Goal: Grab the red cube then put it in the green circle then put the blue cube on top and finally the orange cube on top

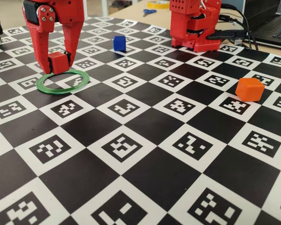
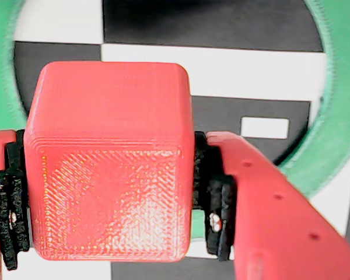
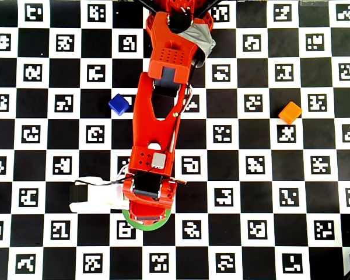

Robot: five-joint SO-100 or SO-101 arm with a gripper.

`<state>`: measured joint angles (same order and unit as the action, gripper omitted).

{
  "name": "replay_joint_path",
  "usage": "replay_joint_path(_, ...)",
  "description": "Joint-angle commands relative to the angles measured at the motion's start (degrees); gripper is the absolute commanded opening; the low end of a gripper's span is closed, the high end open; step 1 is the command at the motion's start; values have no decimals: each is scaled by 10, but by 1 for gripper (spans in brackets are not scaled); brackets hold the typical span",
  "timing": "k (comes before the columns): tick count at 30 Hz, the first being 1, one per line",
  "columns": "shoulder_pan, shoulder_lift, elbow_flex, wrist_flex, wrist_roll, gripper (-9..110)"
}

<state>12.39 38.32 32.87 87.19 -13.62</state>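
The gripper [image 1: 59, 63] is clamped on the red cube [image 1: 58, 62], holding it just above the far rim of the green ring [image 1: 62, 81] — in the wrist view the cube [image 2: 108, 160] sits between both pads [image 2: 217, 216] with the ring [image 2: 332, 116] curving behind it. The blue cube [image 1: 119, 43] lies beyond the ring, the orange cube [image 1: 249, 89] well to its right in the fixed view — both on the checkered board [image 1: 145, 154].

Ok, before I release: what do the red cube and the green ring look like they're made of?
Red cube: looks like 3D-printed plastic; the wrist view shows fine layer lines and a crosshatched, slightly glossy face with rounded edges. Green circle: seemingly thin rigid plastic, possibly printed too; its rim shows faint ridging in the wrist view, though blur leaves that open. The gripper clamps the cube with black pads, maybe rubbery.
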Motion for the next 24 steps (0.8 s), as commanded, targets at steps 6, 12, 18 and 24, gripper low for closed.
replay_joint_path(6, 8, 35, 38, -34, -4, 7)
replay_joint_path(12, 10, 54, 90, -63, -5, 7)
replay_joint_path(18, 11, 63, 114, -76, -7, 7)
replay_joint_path(24, 11, 65, 121, -77, -8, 7)
